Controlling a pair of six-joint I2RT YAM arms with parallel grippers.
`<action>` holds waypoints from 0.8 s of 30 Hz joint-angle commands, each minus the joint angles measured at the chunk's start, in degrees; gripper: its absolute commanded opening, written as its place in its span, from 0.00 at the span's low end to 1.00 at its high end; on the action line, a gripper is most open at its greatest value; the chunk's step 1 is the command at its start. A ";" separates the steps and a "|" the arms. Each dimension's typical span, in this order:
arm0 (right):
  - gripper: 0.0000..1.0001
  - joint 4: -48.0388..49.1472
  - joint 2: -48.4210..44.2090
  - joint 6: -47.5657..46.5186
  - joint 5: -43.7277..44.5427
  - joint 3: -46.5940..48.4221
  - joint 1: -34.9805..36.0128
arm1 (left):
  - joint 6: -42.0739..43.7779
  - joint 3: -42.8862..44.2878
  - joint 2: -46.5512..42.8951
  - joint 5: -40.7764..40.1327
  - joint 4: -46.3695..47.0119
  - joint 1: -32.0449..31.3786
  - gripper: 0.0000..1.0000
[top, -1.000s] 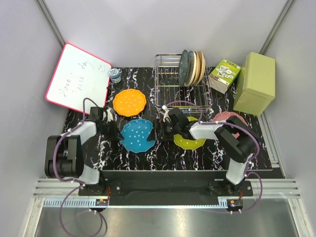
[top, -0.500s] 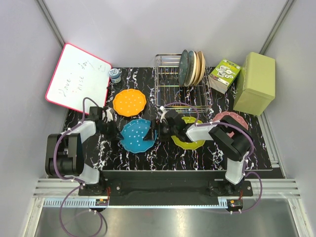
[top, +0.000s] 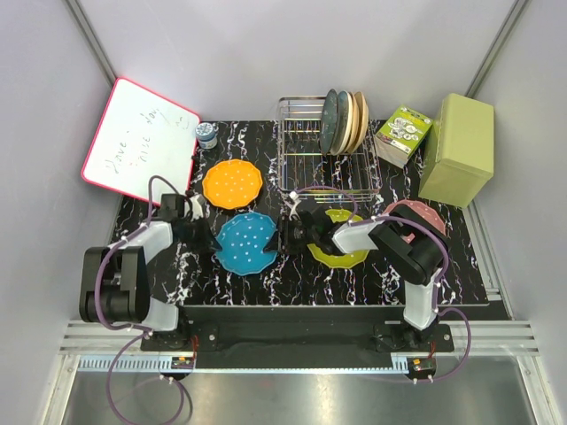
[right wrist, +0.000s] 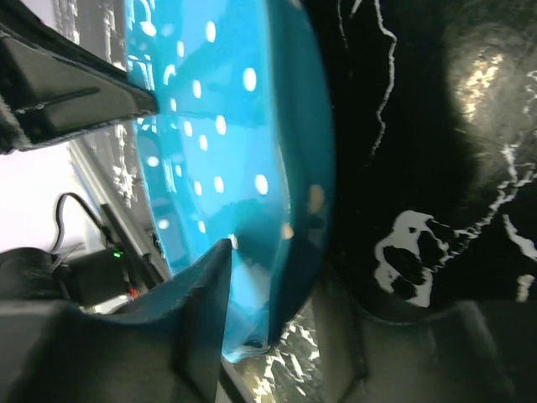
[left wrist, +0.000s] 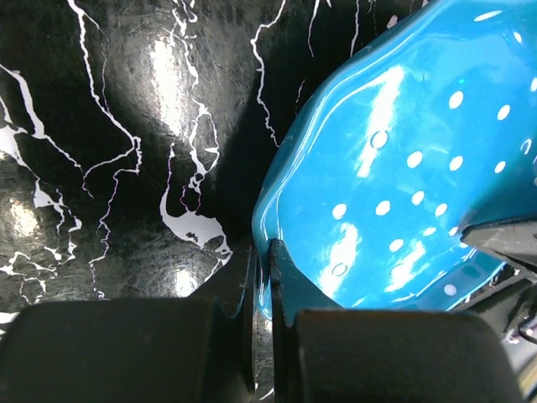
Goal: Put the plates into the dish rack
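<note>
Blue plate (top: 245, 243) sits at the front middle of the table (top: 292, 279), between the two arms and well short of the rack (top: 306, 164).

Left gripper (left wrist: 264, 270) is clamped on the plate's left rim, jaws tight with the edge pinched between them. The plate looks tipped rather than flat. Probably the left arm holds it that way so the far rim is off the mat and a finger can get under. A thin plate lying flat gives the other arm nothing to bite.

Right gripper (right wrist: 273, 285) is at the opposite rim. Its wrist view shows the edge running into the gap, one finger on the dotted face and one behind the back. The jaws straddle the rim, but I can't tell if they actually pinch it or just bracket it.

It looks like a handover, since the rack is on the right arm's side.

Orange plate (top: 233, 183) lies flat left of the rack. Yellow-green plate (top: 341, 258) is under the right arm, and the pink plate (top: 403, 210) is further right. None of the four is in the rack, which only holds the dull plates (top: 344, 119) at the back.
</note>
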 commanded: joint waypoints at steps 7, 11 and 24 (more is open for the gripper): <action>0.46 8.13 -1.95 -3.43 -6.00 7.20 2.01 | 2.15 -3.24 -4.85 9.33 0.14 -7.80 0.00; 0.17 9.71 -2.83 -3.78 -8.20 8.08 2.01 | 2.33 -3.77 -6.34 10.40 0.75 -9.74 0.00; 0.00 3.49 -14.16 -14.14 -12.33 2.45 1.74 | 4.87 -2.72 -9.50 17.06 0.67 0.96 0.55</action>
